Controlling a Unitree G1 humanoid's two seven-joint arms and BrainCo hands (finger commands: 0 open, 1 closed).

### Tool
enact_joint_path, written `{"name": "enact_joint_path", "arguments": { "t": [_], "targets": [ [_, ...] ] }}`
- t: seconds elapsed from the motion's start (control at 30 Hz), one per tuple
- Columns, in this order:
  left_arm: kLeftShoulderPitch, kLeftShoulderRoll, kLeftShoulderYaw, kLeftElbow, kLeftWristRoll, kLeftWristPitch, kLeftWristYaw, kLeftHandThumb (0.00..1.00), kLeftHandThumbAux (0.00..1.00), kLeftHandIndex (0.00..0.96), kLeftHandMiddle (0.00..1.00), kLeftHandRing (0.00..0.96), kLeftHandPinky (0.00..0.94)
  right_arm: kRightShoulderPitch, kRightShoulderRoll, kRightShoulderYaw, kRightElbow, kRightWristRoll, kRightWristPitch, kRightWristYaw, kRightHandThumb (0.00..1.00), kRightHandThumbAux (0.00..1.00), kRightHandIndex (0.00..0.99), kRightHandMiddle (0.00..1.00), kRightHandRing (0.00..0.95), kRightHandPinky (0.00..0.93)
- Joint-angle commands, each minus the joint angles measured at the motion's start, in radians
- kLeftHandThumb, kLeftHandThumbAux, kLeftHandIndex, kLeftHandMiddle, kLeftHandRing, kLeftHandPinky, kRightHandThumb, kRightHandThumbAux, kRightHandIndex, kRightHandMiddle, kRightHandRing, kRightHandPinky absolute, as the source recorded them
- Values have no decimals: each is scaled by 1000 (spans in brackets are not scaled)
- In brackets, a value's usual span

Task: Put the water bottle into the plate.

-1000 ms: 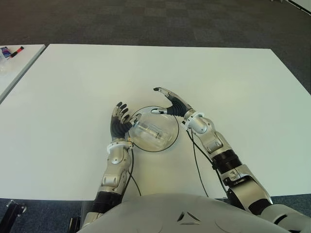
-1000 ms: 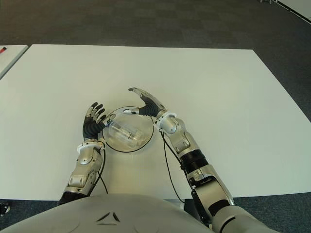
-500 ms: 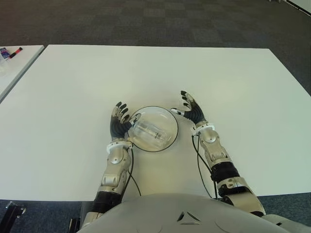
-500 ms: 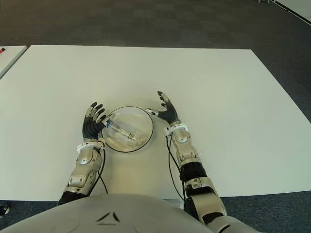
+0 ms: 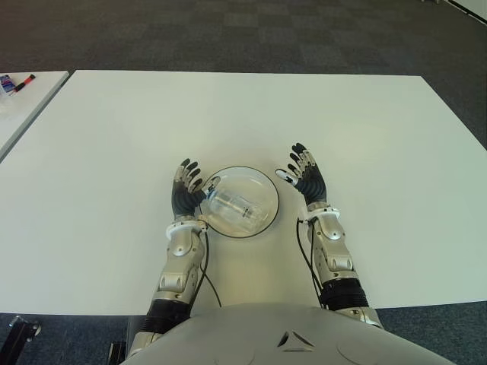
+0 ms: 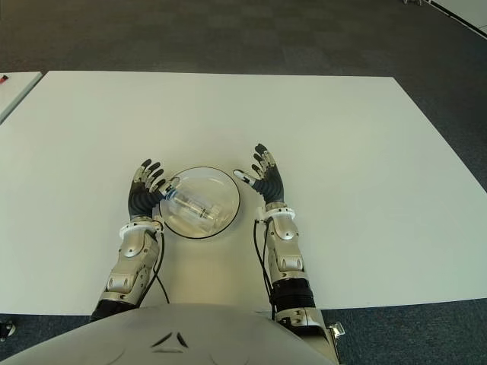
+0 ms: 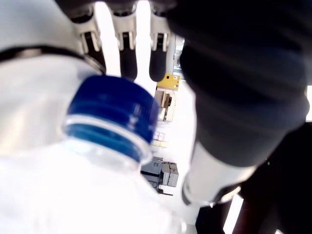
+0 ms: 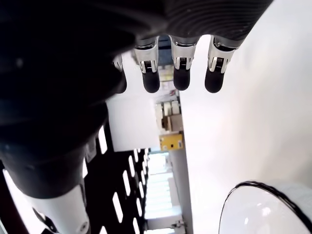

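Note:
The clear water bottle [image 5: 232, 205] lies on its side inside the round glass plate [image 5: 265, 188] near the table's front middle. Its blue cap [image 7: 114, 114] points toward my left hand [image 5: 186, 188], which stands open at the plate's left rim, its fingers straight and close to the cap; whether they touch it I cannot tell. My right hand [image 5: 304, 175] stands open just right of the plate, palm facing it, holding nothing. The right wrist view shows its straight fingers [image 8: 181, 73] and a piece of the plate rim [image 8: 253, 187].
The white table [image 5: 380, 137] stretches wide around the plate. A second table at the far left carries markers [image 5: 19, 80]. Dark carpet lies beyond the far edge. Thin cables run along both forearms.
My right hand has pulled away from the plate's far rim, moving right and back toward me, with its fingers now upright. The bottle, the plate and the left hand have stayed put.

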Motion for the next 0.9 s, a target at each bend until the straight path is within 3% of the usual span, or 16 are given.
{"name": "enact_joint_path", "arguments": {
  "t": [0.03,0.5,0.9],
  "targets": [
    [-9,-68,9,-2,-3,10,-11,0,924,131,178,174,201,21,29,-31,-20,48,15,-9,58,832,4,0,0,55],
    [-10,-67,24,2,-11,11,-38,0,942,131,172,165,186,43,41,-30,-23,50,-18,-15,70,814,33,20,16,76],
    [-9,-64,31,5,-8,5,-52,0,942,130,169,160,184,68,33,-12,-42,36,23,-29,63,783,43,38,29,77]
  ]
}}
